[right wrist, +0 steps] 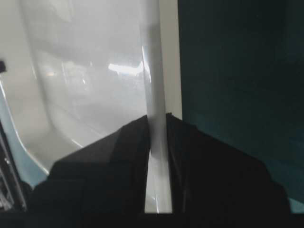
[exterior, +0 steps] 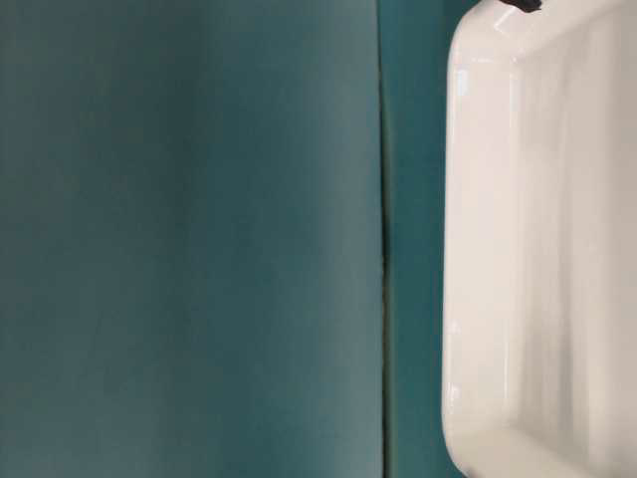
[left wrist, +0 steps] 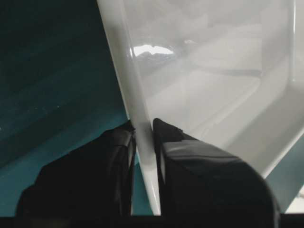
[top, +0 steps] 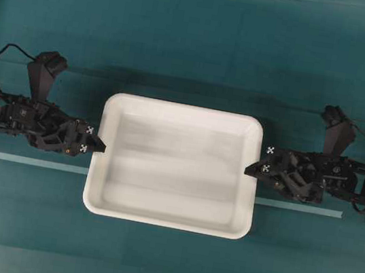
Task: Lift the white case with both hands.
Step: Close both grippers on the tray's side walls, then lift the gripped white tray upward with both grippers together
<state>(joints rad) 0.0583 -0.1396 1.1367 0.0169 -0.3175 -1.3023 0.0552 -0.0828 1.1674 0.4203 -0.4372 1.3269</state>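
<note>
both pincers grip the white case [top: 174, 166] between them: left gripper [top: 101, 145] is closed on the rim of its left wall, right gripper [top: 250, 169] on the right wall rim. under them lies a teal table [top: 194, 56] with a pale tape line [top: 38, 162].

One white case [top: 174, 166], two hands, left hand [top: 100, 146], right hand [top: 250, 169]

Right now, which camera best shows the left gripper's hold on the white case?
The left wrist view: the left gripper has a finger on each side of the white case wall, pinching it. Overhead shows only its tip at the left rim. The table-level and right wrist views show other parts of the case, not this gripper.
</note>
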